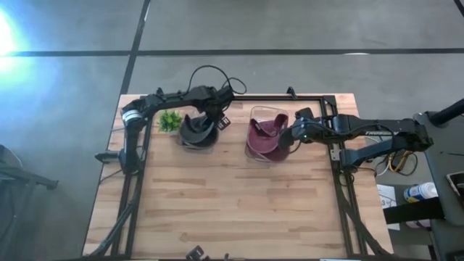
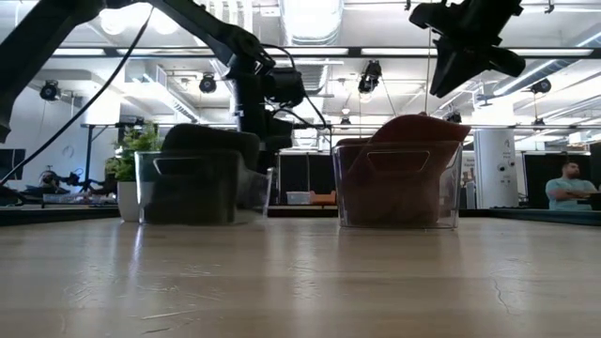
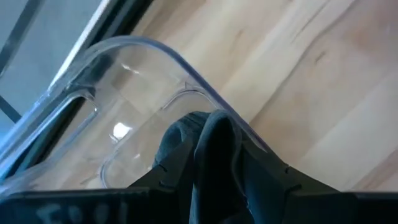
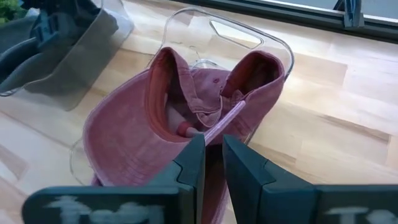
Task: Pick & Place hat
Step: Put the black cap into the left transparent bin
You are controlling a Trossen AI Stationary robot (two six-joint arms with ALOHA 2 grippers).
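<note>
A dark grey hat sits in a clear bin at the table's far left. My left gripper is over that bin, closed part way on the grey hat. A maroon hat lies in a second clear bin to its right, with its right end raised above the bin's rim. My right gripper hovers over that raised end, fingers almost together and empty. In the low view it shows at the top right. My left gripper pinches a bunched fold of the grey hat's cloth between its two fingers, coming from above over the bin's rounded corner. The rest of the hat is hidden below the fingers. My right gripper holds nothing above the maroon hat, slanting down from the table's right side. The crown rests in the bin while the raised end sticks upward.
A small green plant stands just left of the grey hat's bin. The two bins sit side by side near the far edge. The wooden table stretches toward the near edge. A black frame rail runs along each side. A person sits in the room beyond.
</note>
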